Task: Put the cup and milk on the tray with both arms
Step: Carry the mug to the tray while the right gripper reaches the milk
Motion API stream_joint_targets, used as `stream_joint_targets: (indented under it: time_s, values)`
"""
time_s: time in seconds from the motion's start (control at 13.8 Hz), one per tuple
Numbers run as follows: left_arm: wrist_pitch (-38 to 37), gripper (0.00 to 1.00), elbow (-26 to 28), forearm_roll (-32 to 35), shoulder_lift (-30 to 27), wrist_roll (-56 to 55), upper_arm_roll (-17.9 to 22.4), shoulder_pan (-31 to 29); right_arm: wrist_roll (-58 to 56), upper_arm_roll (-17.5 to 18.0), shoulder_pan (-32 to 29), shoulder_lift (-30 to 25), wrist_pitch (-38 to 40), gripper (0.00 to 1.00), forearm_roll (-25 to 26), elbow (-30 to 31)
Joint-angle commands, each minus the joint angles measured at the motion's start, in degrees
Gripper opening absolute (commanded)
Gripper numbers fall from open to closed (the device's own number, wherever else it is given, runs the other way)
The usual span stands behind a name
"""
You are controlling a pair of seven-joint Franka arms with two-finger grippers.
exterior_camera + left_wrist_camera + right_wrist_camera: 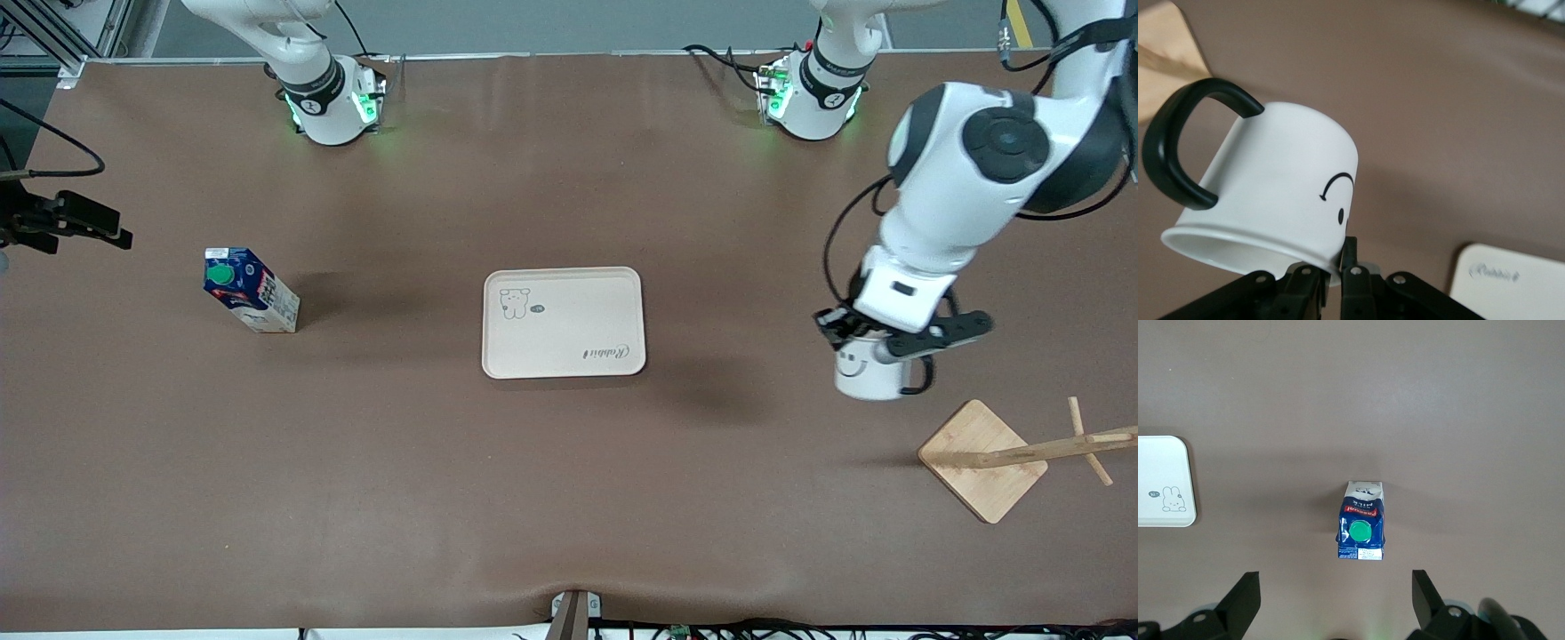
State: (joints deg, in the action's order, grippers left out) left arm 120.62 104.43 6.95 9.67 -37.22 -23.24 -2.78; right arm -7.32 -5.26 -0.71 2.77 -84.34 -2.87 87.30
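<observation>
Front view: tray (564, 323) mid-table, bare cloth all round | left gripper (876, 342) clamped on cup (867, 373) rim, aloft beside wooden stand (982, 459) | right gripper (1331, 603) spread wide, over upright milk (250, 290) toward right arm's end | right gripper at left edge in front view

The front cam sat high up and looked down at the whole brown tabletop (569, 498), facing both robot bases at the top. The left wrist cam was very close to the cup (1271, 193), w/ a corner of the tray (1511, 280) far off. The right wrist cam hung high and looked straight down on the milk (1362, 520), w/ a tray corner (1165, 480) at the edge. All 3 views shared the tray (563, 322); front also showed the cup (867, 372) and milk (251, 292).
</observation>
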Motion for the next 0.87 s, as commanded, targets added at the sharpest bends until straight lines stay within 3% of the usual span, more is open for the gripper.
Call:
stream_joint_targets:
  time_s: [0.0, 0.29, 0.58, 0.79]
  values:
    - [-4.2, 0.0, -3.5, -0.4, 3.7, -7.0, -1.5, 5.6, -0.9, 0.3, -1.0, 0.6, 0.9, 1.0, -0.2, -1.3]
    - [-8.8, 0.0, -11.0, -0.5, 13.2, -20.7, -1.6, 16.8, -0.7, 0.2, -1.1, 6.3, 1.3, 1.0, 1.5, -0.3]
    - [-10.0, 0.0, -20.0, -5.1, 23.4, -30.4, -1.5, 24.3, -0.5, 0.5, -2.7, 3.7, -9.2, 1.0, 0.8, 16.0]
    - [-10.0, 0.0, -20.1, -9.2, 26.4, -30.9, -1.5, 26.3, -0.5, 0.6, -1.2, 2.0, -15.3, 1.0, 0.9, 24.2]
